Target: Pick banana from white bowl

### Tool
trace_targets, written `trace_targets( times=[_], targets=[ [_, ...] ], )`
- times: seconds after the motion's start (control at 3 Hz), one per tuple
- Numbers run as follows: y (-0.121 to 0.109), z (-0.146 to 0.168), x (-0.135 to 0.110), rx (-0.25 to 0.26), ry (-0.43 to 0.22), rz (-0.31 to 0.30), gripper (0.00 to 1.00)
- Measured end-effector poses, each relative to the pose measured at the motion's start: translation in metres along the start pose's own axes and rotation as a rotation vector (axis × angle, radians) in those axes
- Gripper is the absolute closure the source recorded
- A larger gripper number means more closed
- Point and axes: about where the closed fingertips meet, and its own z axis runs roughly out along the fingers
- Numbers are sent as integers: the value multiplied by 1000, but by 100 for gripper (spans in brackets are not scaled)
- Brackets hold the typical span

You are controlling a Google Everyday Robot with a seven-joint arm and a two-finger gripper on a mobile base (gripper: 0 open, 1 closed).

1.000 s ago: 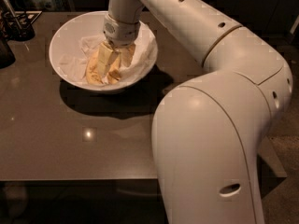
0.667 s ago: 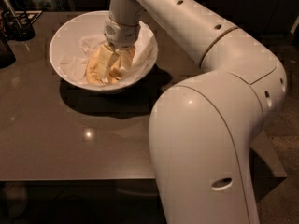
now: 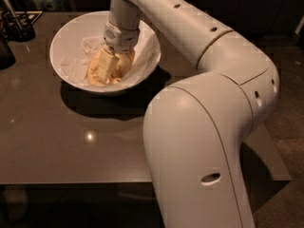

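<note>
The white bowl (image 3: 66, 37) stands on the dark table at the upper left, lined with crumpled white paper. The banana (image 3: 97, 72) lies inside it, deep yellow and curved, partly covered by my gripper. My gripper (image 3: 110, 63) reaches down into the bowl from above, right on top of the banana. The white arm stretches from the big base at the lower right up and over to the bowl.
The brown table (image 3: 71, 141) has its front edge near the bottom and its right edge beside my base. A dark holder with utensils (image 3: 16, 25) stands at the far left. A dark object (image 3: 5, 51) sits at the left edge.
The gripper stays down in the bowl on the banana. The arm and base have shifted a little in view; the bowl has not moved.
</note>
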Motion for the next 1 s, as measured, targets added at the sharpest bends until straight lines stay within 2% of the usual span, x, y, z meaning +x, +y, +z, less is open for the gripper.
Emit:
trace_targets(
  times=[0.33, 0.67, 1.0],
  targets=[
    [1, 1, -3, -7, 2, -9, 59],
    [1, 1, -3, -7, 2, -9, 83],
    [1, 1, -3, -7, 2, -9, 100]
  ],
)
